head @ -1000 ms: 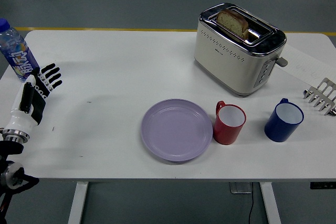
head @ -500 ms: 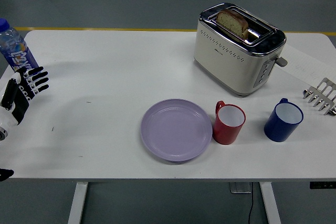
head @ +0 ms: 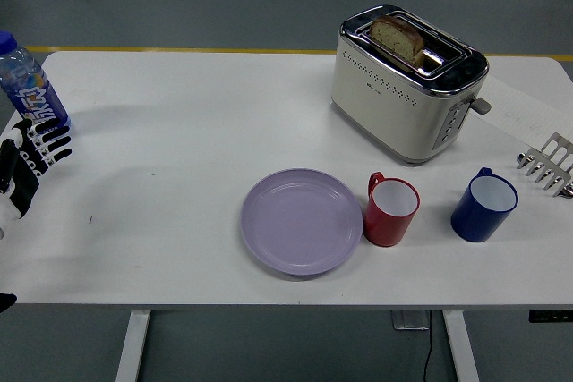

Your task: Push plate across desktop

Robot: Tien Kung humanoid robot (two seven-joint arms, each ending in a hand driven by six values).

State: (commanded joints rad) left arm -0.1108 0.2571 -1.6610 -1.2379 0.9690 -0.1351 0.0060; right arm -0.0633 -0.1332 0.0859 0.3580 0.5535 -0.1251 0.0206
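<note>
A grey floor with a yellow line is showing behind a white table (head: 179, 114) that is filling most of the view. The lilac plate (head: 302, 221) is lying near the middle of the table's near edge, empty and flat; being round, it is offering no long axis to line up on. The left hand (head: 31, 151) is hanging at the table's left edge, fingers spread and holding nothing, just beside a water bottle (head: 29, 87) standing at the far left corner. From that hand the plate is lying well apart to the right and a little nearer the near edge. The right hand is not showing, so the left is the only one placed to reach. A red mug (head: 392, 210) is sitting just beside the plate's right rim, possibly touching, and looks empty; a blue mug (head: 484, 206) is standing further right. A toaster (head: 407, 82) toward the far right is holding a slice of bread (head: 398, 38). A metal rack (head: 548, 163) is poking in at the right edge.
</note>
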